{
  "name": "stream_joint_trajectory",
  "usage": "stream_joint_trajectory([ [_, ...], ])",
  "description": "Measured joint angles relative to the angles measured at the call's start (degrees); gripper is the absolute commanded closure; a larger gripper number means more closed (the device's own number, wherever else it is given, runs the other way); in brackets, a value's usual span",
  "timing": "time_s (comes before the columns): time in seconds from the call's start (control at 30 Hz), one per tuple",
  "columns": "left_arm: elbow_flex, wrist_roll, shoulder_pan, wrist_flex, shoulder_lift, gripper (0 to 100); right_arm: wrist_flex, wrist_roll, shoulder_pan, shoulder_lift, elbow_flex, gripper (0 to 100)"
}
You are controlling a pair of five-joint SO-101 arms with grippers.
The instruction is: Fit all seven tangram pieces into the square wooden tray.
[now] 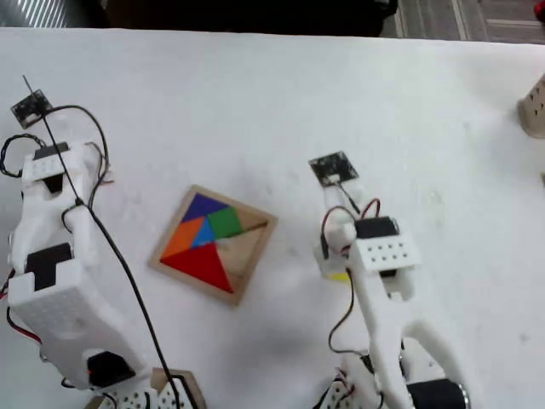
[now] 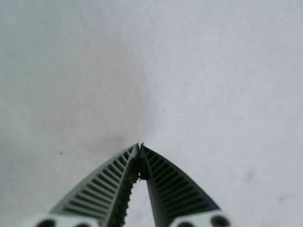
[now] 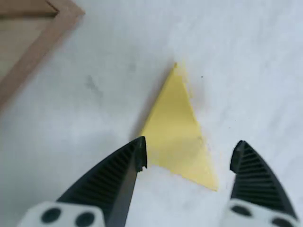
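Observation:
The square wooden tray (image 1: 248, 273) lies turned like a diamond at the table's middle, holding purple, green, orange, blue and red pieces with bare wood on its right side. A yellow triangle (image 3: 179, 131) lies flat on the white table to the tray's right, a sliver of it (image 1: 339, 276) peeking out under the right arm's head. My right gripper (image 3: 189, 158) hangs open just over it, one finger at each side of its wide end. The tray's corner (image 3: 60, 24) shows beyond. My left gripper (image 2: 140, 147) is shut with nothing in it, over bare table at the far left.
The left arm's white body (image 1: 51, 256) fills the left edge, a black cable (image 1: 119, 256) trailing from it close to the tray. A tan perforated object (image 1: 533, 106) stands at the far right edge. A small wooden block (image 1: 183, 388) sits by the front edge.

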Motion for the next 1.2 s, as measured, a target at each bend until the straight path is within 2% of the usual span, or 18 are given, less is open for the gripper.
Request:
stream_joint_trajectory([
  [0.17, 0.0, 0.0, 0.0, 0.0, 0.0, 98, 0.0, 5.0, -4.3, -5.4, 7.2, 69.3],
  [0.37, 0.0, 0.0, 0.0, 0.0, 0.0, 98, 0.0, 5.8, -8.1, -5.6, 7.7, 69.4],
  [0.6, 0.0, 0.0, 0.0, 0.0, 0.0, 98, -0.4, 6.3, -8.3, -0.5, 7.7, 69.9],
  [0.87, 0.0, 0.0, 0.0, 0.0, 0.0, 98, -1.2, 8.9, -8.4, 3.7, 5.8, 80.1],
  [1.03, 0.0, 0.0, 0.0, 0.0, 0.0, 98, -2.5, 9.1, -8.4, 4.1, 5.1, 79.6],
  [1.2, 0.0, 0.0, 0.0, 0.0, 0.0, 98, -2.7, 9.7, -8.1, 4.1, 5.1, 70.1],
])
